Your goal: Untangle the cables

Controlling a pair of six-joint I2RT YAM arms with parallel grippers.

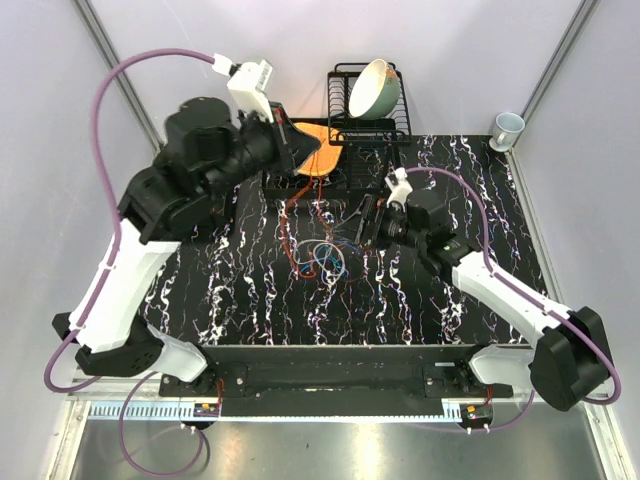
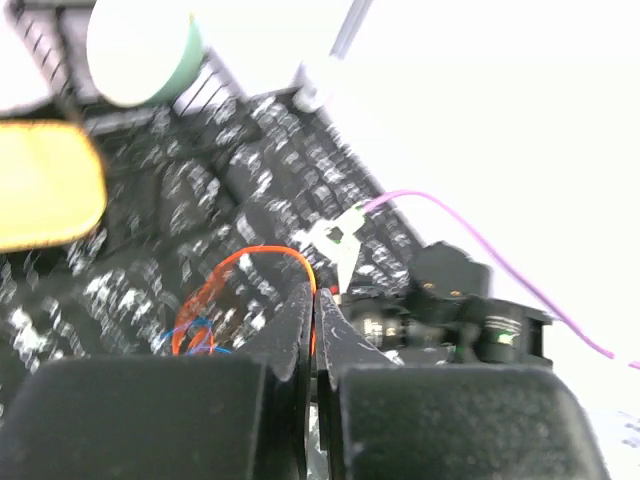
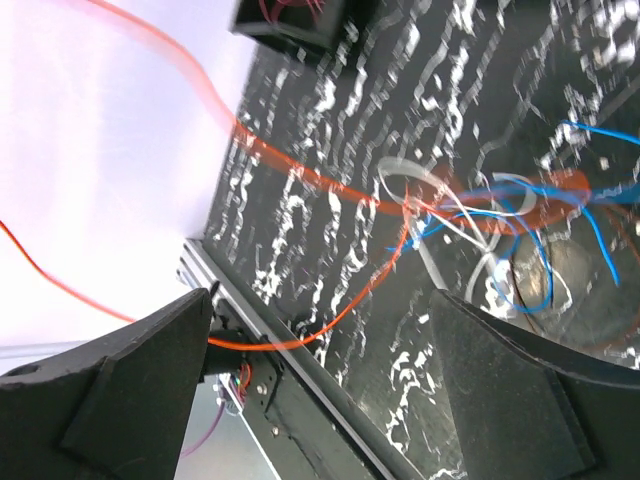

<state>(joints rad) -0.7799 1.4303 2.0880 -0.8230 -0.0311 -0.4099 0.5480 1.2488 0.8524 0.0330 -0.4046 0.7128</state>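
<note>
Top external: dish rack (image 1: 345, 128) with bowl (image 1: 375, 88) at back, cup (image 1: 507, 128) far right; cables (image 1: 320, 258) bunched mid-table. Left wrist: left gripper (image 2: 315, 295) pinched shut on one orange loop of cables, blurry. Right wrist: right gripper (image 3: 320, 300) spread wide, tangle lying between, long orange strand slanting across.

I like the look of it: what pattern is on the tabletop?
Black with white marble-like veining on the tabletop, clearest in the top external view.
</note>
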